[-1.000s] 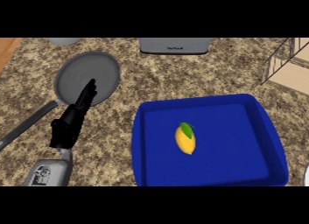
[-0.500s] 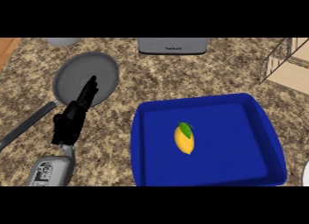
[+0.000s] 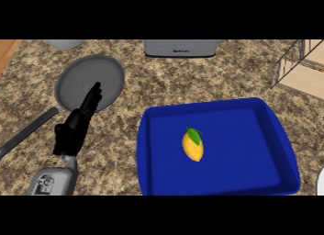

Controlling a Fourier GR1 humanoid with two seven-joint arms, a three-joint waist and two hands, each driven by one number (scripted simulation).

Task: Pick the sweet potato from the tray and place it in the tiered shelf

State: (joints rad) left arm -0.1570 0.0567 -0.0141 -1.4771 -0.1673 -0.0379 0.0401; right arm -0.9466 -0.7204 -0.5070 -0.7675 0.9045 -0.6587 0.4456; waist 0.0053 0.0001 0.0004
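While the black left hand hangs above the speckled brown stone counter with straight fingers, holding nothing, its fingertips are over the round grey frying pan. The yellow oval item with a green leaf lies near the middle of the deep blue rectangular tray, apart from the hand. The wire and wood tiered shelf stands at the upper right.

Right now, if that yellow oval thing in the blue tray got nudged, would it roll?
Probably: the yellow oval thing looks rounded with tapered ends, so it may roll or pivot. Walls of the blue tray should stop it.
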